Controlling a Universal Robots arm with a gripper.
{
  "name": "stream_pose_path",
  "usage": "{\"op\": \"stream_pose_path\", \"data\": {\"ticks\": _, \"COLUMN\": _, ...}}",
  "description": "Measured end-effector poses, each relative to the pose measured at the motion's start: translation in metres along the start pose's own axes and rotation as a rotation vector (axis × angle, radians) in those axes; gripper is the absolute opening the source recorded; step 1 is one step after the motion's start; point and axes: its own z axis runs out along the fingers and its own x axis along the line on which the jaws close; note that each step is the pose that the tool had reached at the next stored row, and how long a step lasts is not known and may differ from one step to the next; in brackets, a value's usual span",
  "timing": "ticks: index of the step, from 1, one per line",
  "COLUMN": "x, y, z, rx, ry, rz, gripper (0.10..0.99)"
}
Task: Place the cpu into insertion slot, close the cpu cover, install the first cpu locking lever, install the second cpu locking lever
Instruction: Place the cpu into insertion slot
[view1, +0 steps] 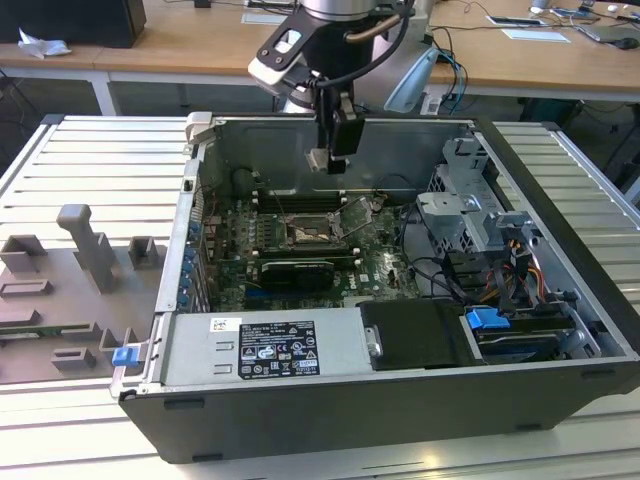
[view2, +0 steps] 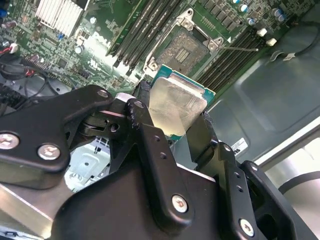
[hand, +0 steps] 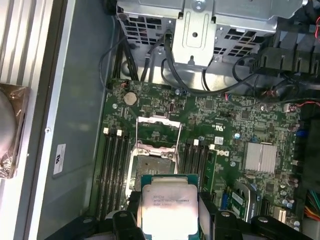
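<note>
The gripper is clenched on the cpu, gripping two opposite edges with the metal top showing in both wrist views. The insertion slot lies below the gripper, well apart and uncovered. The cpu cover stands hinged open at the slot's far side.
</note>
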Motion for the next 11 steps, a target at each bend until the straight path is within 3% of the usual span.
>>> {"op": "stream_pose_path", "data": {"ticks": 8, "x": -0.0003, "y": -0.0005, "z": 0.0101, "rx": 0.007, "ry": 0.0001, "rz": 0.005, "gripper": 0.537}}
{"op": "stream_pose_path", "data": {"ticks": 11, "x": -0.0002, "y": -0.0006, "z": 0.0126, "rx": 0.006, "ry": -0.0014, "rz": 0.035, "gripper": 0.537}}
